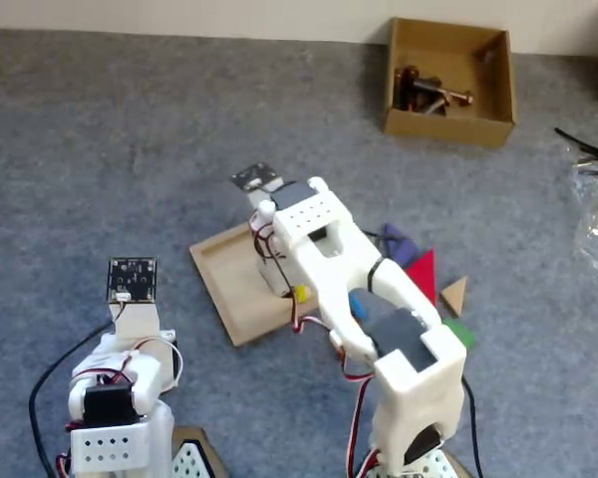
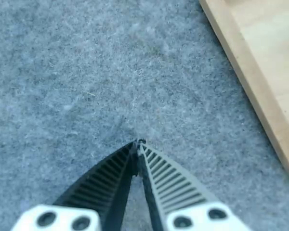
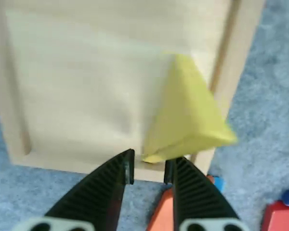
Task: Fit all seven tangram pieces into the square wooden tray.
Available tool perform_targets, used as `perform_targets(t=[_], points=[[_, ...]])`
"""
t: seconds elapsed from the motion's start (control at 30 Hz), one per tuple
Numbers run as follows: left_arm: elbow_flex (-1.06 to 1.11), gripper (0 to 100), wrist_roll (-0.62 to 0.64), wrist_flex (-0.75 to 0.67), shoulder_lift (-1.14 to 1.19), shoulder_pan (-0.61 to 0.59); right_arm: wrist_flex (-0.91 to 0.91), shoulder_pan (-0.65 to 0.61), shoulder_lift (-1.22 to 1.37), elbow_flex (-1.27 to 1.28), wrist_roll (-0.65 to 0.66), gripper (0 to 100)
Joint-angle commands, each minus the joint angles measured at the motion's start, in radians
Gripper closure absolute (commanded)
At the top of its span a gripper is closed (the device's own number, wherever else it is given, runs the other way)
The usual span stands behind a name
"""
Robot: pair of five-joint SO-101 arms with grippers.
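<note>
**Right pincer (image 3: 148, 161) at the tray, one piece half in**

Lays grey felt tabletop (image 2: 86, 72) under it all, with the left pincer (image 2: 137, 143) closed and empty beside the square wooden tray (image 3: 86, 82). Finds the right one narrowly parted at a yellow triangular wooden piece (image 3: 185, 115), which is tilted on the tray's rim and apparently unclamped. Leaves loose beside the tray: red triangle (image 1: 424, 274), purple piece (image 1: 399, 244), green piece (image 1: 460, 334), tan triangle (image 1: 454, 295), blue piece (image 1: 359, 302). Looks barely begun.

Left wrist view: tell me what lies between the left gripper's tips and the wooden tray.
Bare grey carpet, with nothing on it, lies between the left gripper and the wooden tray, as the left wrist view shows.
</note>
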Motion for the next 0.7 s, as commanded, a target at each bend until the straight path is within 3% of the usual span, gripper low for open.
perform_targets(t=[0.0, 0.67], points=[[0.021, 100, 0.003, 0.008, 0.007, -0.008, 0.018, -0.035, -0.082, -0.067, 0.011, 89.6], [0.021, 100, 0.003, 0.008, 0.007, -0.008, -0.022, -0.108, -0.081, -0.068, 0.046, 89.4]])
